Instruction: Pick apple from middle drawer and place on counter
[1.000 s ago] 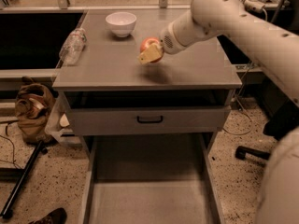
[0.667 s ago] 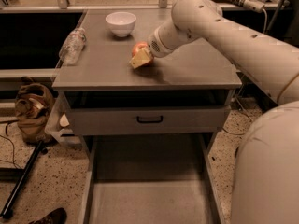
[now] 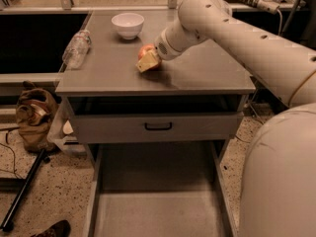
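Observation:
The red apple (image 3: 144, 51) sits low on the grey counter (image 3: 108, 75), near its middle, right of the plastic bottle and in front of the white bowl. My gripper (image 3: 147, 62) reaches in from the right and is opening around the apple, with one yellowish finger (image 3: 148, 64) in front of it touching or nearly touching the counter. The middle drawer (image 3: 158, 209) is pulled out wide below, with a bare flat floor.
A white bowl (image 3: 128, 24) stands at the counter's back. A clear plastic bottle (image 3: 76, 48) lies at its left edge. A shut drawer front with a black handle (image 3: 158, 126) is under the counter. A brown bag (image 3: 34, 117) and a black pole (image 3: 22, 191) are on the floor at left.
My gripper has carried the apple left and down, from above the counter's middle to the counter surface. The arm has swung further over the counter.

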### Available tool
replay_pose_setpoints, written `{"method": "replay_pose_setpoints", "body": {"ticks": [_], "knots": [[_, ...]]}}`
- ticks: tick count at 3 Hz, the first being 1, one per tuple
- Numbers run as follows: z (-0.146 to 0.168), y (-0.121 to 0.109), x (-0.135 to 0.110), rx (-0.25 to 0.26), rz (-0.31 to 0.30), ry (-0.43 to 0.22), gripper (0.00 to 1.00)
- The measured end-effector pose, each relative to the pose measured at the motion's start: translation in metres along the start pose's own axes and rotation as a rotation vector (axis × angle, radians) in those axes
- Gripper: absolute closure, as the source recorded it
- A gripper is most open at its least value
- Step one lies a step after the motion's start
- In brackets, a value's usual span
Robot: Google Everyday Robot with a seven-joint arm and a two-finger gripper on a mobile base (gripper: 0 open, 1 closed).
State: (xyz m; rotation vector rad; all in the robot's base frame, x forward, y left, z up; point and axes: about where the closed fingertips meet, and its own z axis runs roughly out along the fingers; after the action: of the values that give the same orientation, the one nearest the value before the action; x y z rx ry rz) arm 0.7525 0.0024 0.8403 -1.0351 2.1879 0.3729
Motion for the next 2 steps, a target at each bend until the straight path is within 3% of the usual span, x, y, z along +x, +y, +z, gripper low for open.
{"method": "replay_pose_setpoints", "body": {"ticks": [2], "knots": [[0.0001,0.0,0.0,0.0,0.0,0.0,0.36]]}}
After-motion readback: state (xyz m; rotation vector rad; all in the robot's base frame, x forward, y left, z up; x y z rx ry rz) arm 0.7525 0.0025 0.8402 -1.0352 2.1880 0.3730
